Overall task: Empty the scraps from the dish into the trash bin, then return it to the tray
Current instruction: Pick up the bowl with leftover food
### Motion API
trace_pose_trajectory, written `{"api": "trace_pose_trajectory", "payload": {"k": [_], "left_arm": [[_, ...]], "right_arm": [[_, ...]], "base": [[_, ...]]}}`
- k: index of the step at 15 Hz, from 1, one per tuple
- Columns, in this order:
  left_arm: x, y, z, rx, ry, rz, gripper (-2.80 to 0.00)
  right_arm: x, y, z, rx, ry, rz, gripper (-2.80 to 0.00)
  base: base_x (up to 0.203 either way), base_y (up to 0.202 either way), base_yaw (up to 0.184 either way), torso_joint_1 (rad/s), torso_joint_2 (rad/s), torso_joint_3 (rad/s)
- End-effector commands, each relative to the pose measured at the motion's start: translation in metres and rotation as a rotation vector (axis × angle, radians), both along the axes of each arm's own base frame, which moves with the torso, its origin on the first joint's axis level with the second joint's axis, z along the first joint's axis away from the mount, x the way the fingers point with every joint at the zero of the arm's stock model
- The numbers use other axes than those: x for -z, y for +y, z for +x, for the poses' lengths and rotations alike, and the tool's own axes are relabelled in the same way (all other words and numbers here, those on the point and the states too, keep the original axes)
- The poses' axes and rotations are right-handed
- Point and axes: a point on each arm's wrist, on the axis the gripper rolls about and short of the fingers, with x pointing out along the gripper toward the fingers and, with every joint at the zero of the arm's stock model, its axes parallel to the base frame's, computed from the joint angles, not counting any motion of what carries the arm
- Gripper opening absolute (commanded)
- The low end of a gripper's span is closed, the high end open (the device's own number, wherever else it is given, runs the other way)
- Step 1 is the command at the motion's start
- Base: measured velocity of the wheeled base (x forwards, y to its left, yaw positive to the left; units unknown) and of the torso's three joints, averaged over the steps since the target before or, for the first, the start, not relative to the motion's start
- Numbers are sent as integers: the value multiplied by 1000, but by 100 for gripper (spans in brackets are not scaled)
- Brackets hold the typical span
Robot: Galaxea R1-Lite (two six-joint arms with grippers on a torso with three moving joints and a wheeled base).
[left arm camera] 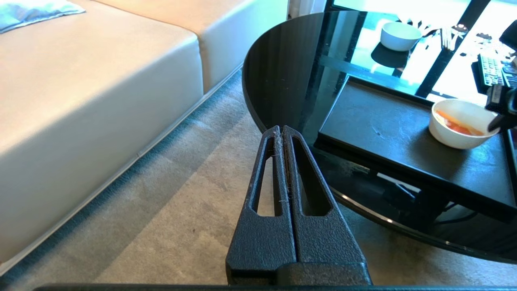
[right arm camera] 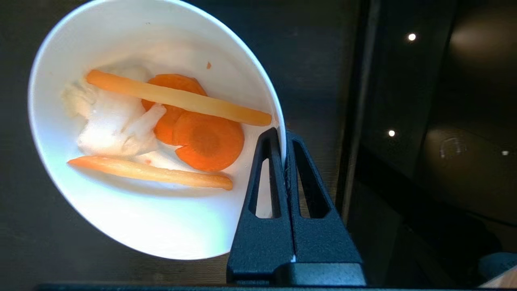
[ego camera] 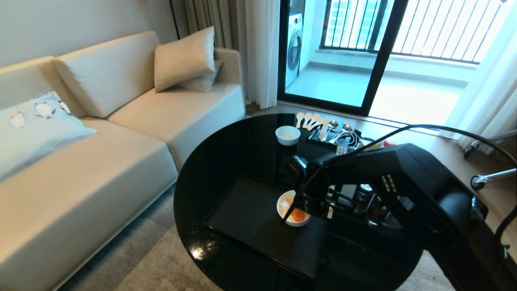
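Dish: plain round deep-sided white bowl (ego camera: 293, 208), sits on the large flat matte black rectangular tray (ego camera: 250, 218), toward the tray's 3 o'clock edge in the head view.
Scraps: orange carrot strips and slices with pale whitish peel pieces (right arm camera: 161, 125), lie loose inside, none spilled.
Right gripper: (right arm camera: 284, 139) clamped together on the bowl's rim, one finger inside the wall, one outside.
Key relation: bowl body lies out toward 9 to 10 o'clock from the pinch point in the right wrist view; the load hangs off one side of the grip, so probably tilts when lifted.
Left gripper: (left arm camera: 281, 130) fingers pressed together, empty, parked off the round glossy black tabletop (left arm camera: 282, 60) above carpet; right arm far nearer.
Trash bin: not visible in any view.
Step judged: rim grasp made, lift just begun.
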Motion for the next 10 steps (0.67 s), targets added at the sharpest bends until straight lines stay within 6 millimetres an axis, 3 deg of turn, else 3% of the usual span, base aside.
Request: {"api": "trace_pose_trajectory", "payload": {"k": [1, 5, 10], "left_arm": [[0, 0, 0, -1, -1, -1, -280], [0, 0, 0, -1, -1, -1, -280], [0, 0, 0, -1, -1, -1, -280]], "right_arm": [[-25, -5, -1, 18, -49, 22, -280], [-61, -21, -9, 38, -90, 46, -280], [-94, -48, -37, 71, -95, 55, -280]], "base": [[0, 0, 0, 0, 0, 0], [0, 0, 0, 0, 0, 0], [0, 0, 0, 0, 0, 0]]}}
